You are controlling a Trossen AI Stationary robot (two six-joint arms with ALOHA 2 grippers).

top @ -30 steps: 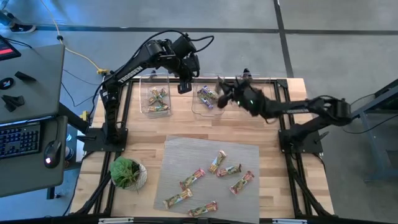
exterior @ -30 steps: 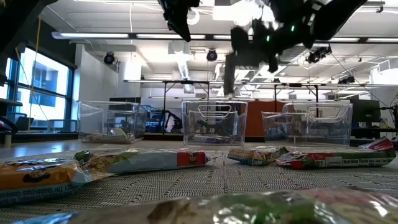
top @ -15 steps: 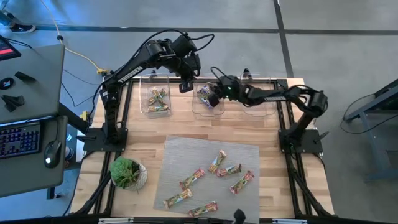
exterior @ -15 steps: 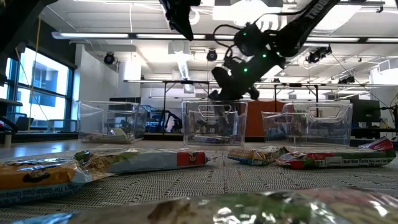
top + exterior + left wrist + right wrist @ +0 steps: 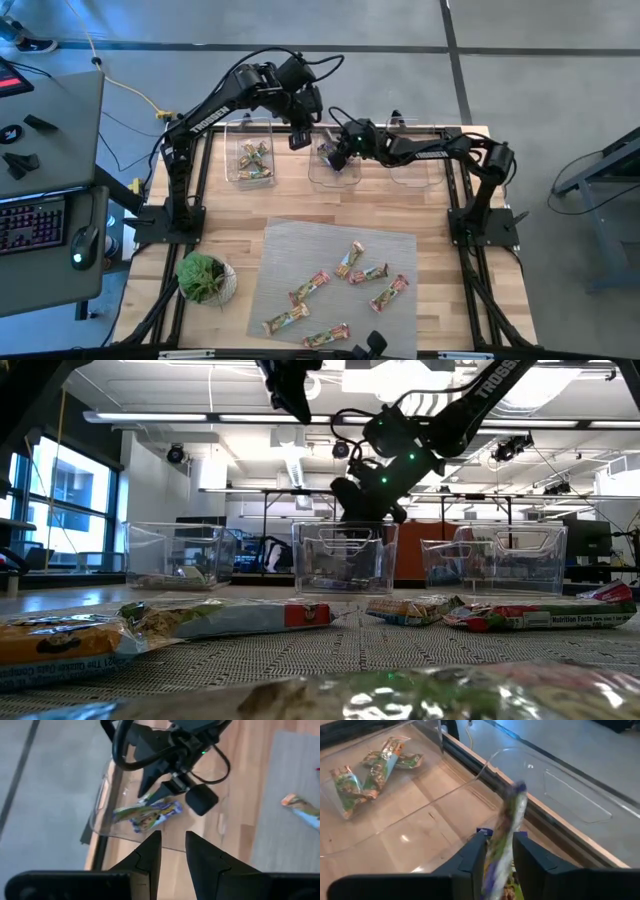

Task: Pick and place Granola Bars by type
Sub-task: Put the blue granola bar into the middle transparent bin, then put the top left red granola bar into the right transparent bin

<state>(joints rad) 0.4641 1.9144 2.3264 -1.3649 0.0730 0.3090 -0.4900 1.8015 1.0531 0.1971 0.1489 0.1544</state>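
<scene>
Several granola bars lie flat on the grey mat (image 5: 340,285), among them one (image 5: 350,258) near its middle. Green bars (image 5: 253,160) lie in the left clear bin, purple ones (image 5: 330,152) in the middle bin (image 5: 322,178). My right gripper (image 5: 340,155) reaches in from the table's right and stands at the middle bin's rim (image 5: 345,525), opening around a purple bar (image 5: 507,825). My left gripper (image 5: 297,138) hangs high between the left and middle bins, open and holding nothing (image 5: 173,836). My right gripper (image 5: 499,839) is letting go of the purple bar between its two fingers. The fingers come slanting down from the table's right. The bar runs along the fingers and sticks out past their tips, its free end (image 5: 516,790) above the middle bin's floor.
A third clear bin (image 5: 415,165) stands right of the middle one, along the table's far edge. A potted green plant (image 5: 205,278) sits near the left edge beside the mat. Bare wood (image 5: 330,205) lies between bins and mat.
My right gripper has swung toward the table's left and come down from well above the bins to the middle bin's rim, carrying the purple bar. The left arm has kept still.
</scene>
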